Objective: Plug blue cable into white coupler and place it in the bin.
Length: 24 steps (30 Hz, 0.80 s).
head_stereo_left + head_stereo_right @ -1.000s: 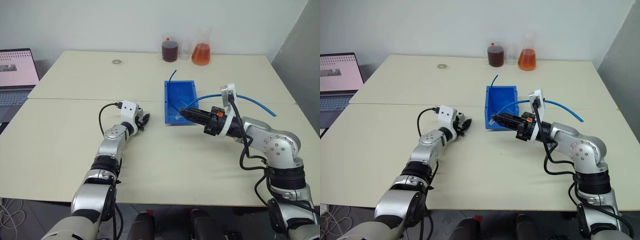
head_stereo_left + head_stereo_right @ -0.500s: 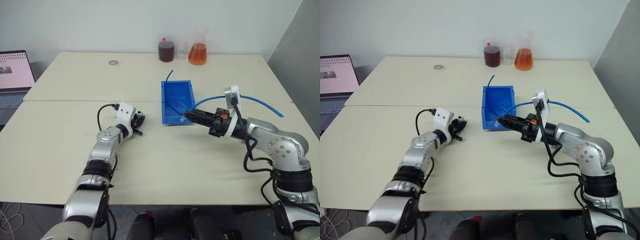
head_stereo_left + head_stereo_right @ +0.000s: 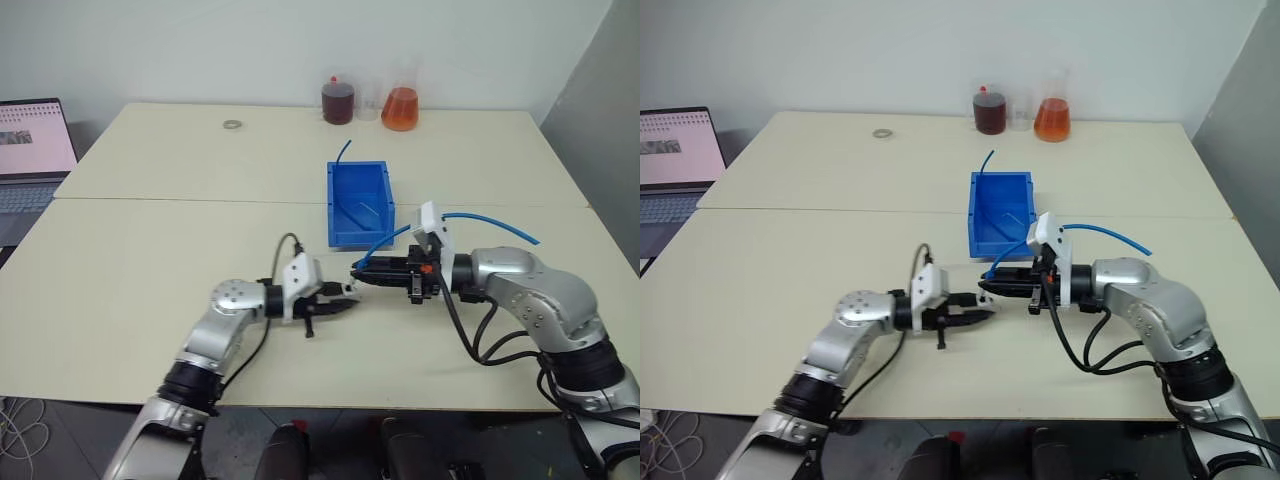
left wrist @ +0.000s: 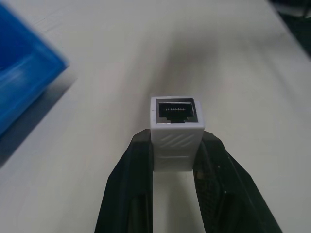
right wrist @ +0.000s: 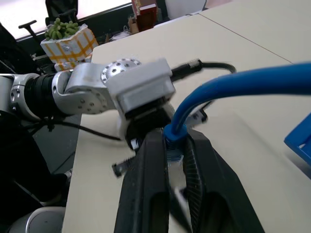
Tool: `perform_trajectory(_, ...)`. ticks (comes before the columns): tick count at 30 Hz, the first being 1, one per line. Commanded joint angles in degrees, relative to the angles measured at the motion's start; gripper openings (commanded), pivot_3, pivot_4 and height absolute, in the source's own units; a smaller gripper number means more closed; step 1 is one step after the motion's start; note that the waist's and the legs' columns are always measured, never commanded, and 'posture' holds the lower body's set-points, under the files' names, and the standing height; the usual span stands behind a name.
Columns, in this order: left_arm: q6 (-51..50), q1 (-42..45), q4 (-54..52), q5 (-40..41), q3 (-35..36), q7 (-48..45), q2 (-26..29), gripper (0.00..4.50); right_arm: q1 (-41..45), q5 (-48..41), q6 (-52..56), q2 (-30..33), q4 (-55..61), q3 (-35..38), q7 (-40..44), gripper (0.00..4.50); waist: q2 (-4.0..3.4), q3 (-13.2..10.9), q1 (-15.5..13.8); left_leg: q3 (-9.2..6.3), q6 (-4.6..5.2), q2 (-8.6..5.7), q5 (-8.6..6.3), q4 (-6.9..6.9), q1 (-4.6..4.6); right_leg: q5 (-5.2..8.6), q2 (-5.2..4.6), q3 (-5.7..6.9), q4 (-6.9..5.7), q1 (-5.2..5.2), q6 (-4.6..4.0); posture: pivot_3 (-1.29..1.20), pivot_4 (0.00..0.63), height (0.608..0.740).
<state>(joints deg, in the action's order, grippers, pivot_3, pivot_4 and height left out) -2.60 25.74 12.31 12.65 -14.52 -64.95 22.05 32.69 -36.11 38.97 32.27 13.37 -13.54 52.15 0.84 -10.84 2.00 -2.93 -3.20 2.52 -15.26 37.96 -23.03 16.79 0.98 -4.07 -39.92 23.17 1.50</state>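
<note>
Two pincers faced each other above the counter point(image 3: 120, 290), ready to mate plug and socket.
The left pincer point(image 4: 176, 160) clamped the light, rigid white coupler point(image 4: 175, 130) by its sides; the right pincer point(image 5: 176, 155) pinched the limp blue cable point(image 5: 243, 82) near its plug.

Beige table point(image 3: 150, 260) carries bin point(image 3: 360, 235), flasks point(image 3: 400, 108), ring point(image 3: 233, 124).

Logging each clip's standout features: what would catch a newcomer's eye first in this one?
The two grippers facing each other tip to tip above the table's near middle: the left gripper shut on the white coupler, socket outward, and the right gripper shut on the blue cable near its end. Just behind them sits the bright blue bin, and two flasks of dark and orange liquid stand at the far edge.
</note>
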Motion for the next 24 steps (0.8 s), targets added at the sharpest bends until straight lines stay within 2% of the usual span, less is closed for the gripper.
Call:
perform_trajectory(1, 3.97, 0.86, 2.49, -0.76, -0.82, -2.74, -0.04, 0.77, -0.12, 7.73, -9.18, 0.00, -3.24, -3.15, 3.95, 0.20, 0.00, 0.00, 0.22, 0.00, 0.00, 0.01, 0.00, -0.01, 0.02, 0.00, 0.01, 0.00, -0.02, 0.00, -0.01, 0.00, 0.150, 0.740)
perform_trajectory(9, 7.66, 0.07, 6.53, -1.53, -1.19, -7.81, 2.27, 0.77, -2.90, 11.27, -12.96, 0.59, -4.03, -3.44, 8.46, 0.20, -0.01, 0.00, 0.03, 0.00, 0.00, -0.01, 0.00, 0.00, 0.02, 0.01, -0.02, 0.00, -0.02, -0.01, -0.02, 0.00, 0.150, 0.740)
perform_trajectory(24, 7.07, -0.53, 5.60, -1.74, -0.69, -7.07, 2.29, 0.77, -3.79, 19.01, -19.03, -1.33, -6.18, -8.69, 12.00, 0.20, 0.00, 0.00, -0.05, -0.02, 0.00, 0.00, 0.00, 0.01, 0.03, 0.01, -0.02, 0.02, -0.04, -0.01, -0.02, 0.00, 0.150, 0.740)
